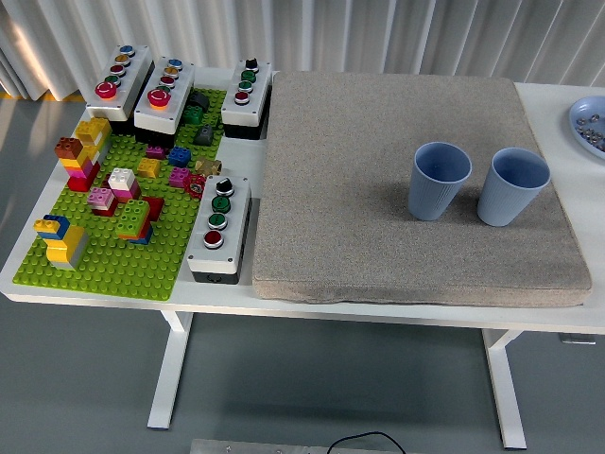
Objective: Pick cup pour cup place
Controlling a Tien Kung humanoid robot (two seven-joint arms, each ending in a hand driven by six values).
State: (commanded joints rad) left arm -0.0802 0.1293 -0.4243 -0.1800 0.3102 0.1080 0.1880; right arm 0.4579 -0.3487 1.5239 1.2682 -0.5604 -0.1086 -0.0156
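Note:
Two blue ribbed cups stand upright, side by side, on the right part of a grey felt mat (359,189). The left cup (438,181) and the right cup (511,187) are a little apart and do not touch. I cannot see what is inside either of them. Neither of my hands is in view.
A green brick baseplate (104,255) with several coloured bricks lies at the left. Several grey button boxes stand around it, one (218,229) at the mat's left edge. A blue plate (591,125) with small items shows at the far right edge.

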